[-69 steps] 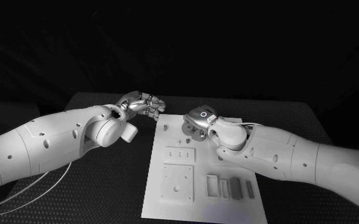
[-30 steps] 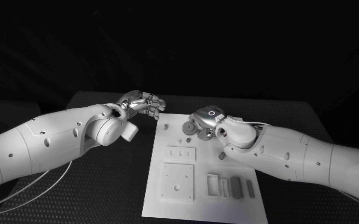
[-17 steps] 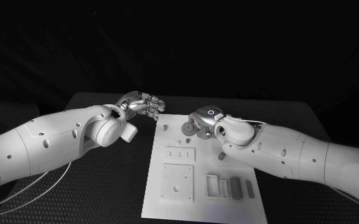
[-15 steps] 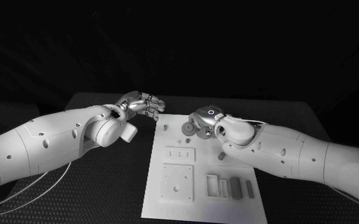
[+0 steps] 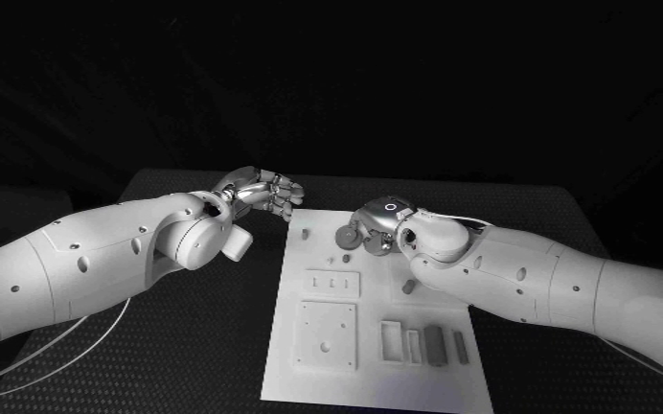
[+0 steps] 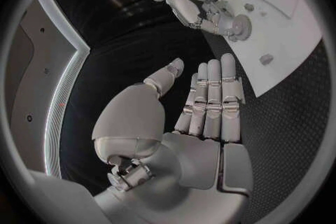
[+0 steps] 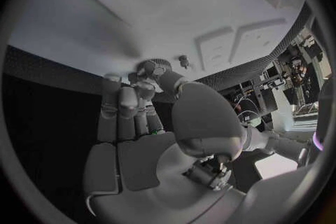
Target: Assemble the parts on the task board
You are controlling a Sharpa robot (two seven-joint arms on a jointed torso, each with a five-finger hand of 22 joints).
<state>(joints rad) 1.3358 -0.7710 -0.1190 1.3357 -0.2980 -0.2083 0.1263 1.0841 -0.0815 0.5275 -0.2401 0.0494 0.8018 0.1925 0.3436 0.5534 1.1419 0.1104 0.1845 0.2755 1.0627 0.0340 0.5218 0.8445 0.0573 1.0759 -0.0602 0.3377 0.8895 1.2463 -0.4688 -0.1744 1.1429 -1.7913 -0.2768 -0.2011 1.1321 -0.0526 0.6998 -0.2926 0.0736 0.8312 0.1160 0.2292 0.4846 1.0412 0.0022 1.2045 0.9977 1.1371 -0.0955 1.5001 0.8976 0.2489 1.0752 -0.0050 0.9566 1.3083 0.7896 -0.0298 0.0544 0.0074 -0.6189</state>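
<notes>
I see the black textured bench (image 5: pixel 180 337) under everything, with the flat white rectangular task board (image 5: pixel 315 376) lying on it between my two arms. The right robot hand (image 5: pixel 371 225) sits over the far end of that board, its silver fingers part open beside a small round toothed grey part (image 5: pixel 349 236); the left wrist camera shows the same gear-like disc (image 6: pixel 241 26) resting by the fingertips on the white plate. The left robot hand (image 5: pixel 262 191) hangs over the bench just off the board's far left corner, holding nothing, its fingers (image 6: pixel 213 98) straight and side by side with the thumb set apart. Just below the right robot hand, a small grey peg (image 5: pixel 409 287) stands on the board, and a second small grey piece (image 6: pixel 266 59) lies near the board's edge between the two hands.
</notes>
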